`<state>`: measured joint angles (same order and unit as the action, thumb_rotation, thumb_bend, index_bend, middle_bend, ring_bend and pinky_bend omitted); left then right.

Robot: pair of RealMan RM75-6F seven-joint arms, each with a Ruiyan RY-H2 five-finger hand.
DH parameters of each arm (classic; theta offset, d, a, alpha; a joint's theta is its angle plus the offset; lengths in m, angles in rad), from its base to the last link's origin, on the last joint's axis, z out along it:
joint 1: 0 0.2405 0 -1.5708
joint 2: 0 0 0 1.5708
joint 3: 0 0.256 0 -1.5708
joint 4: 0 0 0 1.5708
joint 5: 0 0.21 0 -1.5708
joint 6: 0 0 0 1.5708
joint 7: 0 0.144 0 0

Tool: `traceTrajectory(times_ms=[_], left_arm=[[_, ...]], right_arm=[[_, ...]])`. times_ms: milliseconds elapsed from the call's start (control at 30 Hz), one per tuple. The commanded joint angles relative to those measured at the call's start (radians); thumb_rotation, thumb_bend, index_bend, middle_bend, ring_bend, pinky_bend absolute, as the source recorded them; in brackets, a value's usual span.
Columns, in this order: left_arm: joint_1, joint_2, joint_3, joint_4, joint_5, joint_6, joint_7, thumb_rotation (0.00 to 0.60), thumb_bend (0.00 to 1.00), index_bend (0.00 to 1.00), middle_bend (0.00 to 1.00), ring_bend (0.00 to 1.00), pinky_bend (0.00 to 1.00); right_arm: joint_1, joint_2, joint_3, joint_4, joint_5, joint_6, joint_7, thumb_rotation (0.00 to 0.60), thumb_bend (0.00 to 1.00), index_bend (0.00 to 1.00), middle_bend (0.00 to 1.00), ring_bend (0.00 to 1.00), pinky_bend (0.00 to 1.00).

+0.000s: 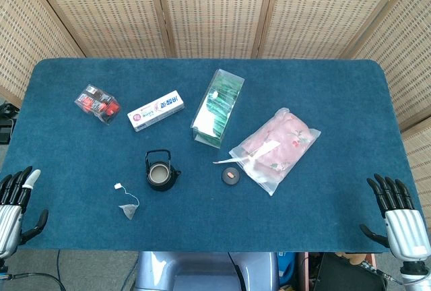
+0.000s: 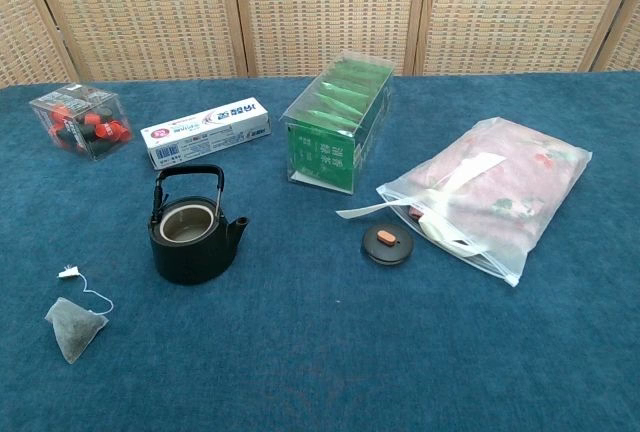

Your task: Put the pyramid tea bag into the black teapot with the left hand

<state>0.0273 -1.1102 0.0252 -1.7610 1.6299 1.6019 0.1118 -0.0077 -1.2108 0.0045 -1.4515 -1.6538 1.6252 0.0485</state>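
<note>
At the near corners of the blue table (image 1: 323,89), both hands are raised off the cloth, seen only in the head view. Left hand (image 1: 15,207): at the table's near-left corner, back of the hand up, dark fingers (image 1: 16,184) pointing away from the robot and slightly fanned, thumb (image 1: 37,225) angled in toward the middle of the table. Nothing in it. Right hand (image 1: 401,220): mirrored at the near-right corner, fingers (image 1: 389,188) extended and apart, thumb (image 1: 372,232) jutting inward. Also empty. Neither hand touches any object; both are well apart from the items.

Pyramid tea bag (image 2: 74,328): lying on the cloth at near left, string curling up to a small white tag (image 2: 68,273). It sits near the black teapot (image 2: 192,237), on the pot's near-left side, not touching it.

Black teapot: upright, handle raised, mouth uncovered, spout pointing right in the chest view. Its round black lid (image 2: 387,244) lies flat on the cloth well to the right, just beside the corner of a clear zip bag (image 2: 500,197) holding pink floral fabric.

Farther back: a clear box of green packets (image 2: 338,124) at centre, a white toothpaste box (image 2: 208,133) left of it, and a small clear box of red and black pieces (image 2: 82,120) at far left. Woven screen panels (image 2: 320,7) stand behind the table.
</note>
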Motion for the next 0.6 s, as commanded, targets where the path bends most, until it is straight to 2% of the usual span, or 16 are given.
traceTrajectory(times_ms=[33, 600], left_arm=[[-0.002, -0.001, -0.001, -0.001, -0.001, -0.003, 0.001, 0.6, 0.45, 0.04, 0.0, 0.0, 0.0], [-0.006, -0.001, 0.0, -0.013, 0.01, -0.005, 0.011, 0.6, 0.45, 0.05, 0.0, 0.0, 0.0]], right_arm=[[0.001, 0.0, 0.001, -0.001, 0.001, -0.002, 0.0, 0.6, 0.07, 0.09, 0.14, 0.0, 0.08], [-0.006, -0.004, 0.002, 0.017, 0.003, 0.014, 0.02, 0.6, 0.07, 0.09, 0.14, 0.0, 0.08]])
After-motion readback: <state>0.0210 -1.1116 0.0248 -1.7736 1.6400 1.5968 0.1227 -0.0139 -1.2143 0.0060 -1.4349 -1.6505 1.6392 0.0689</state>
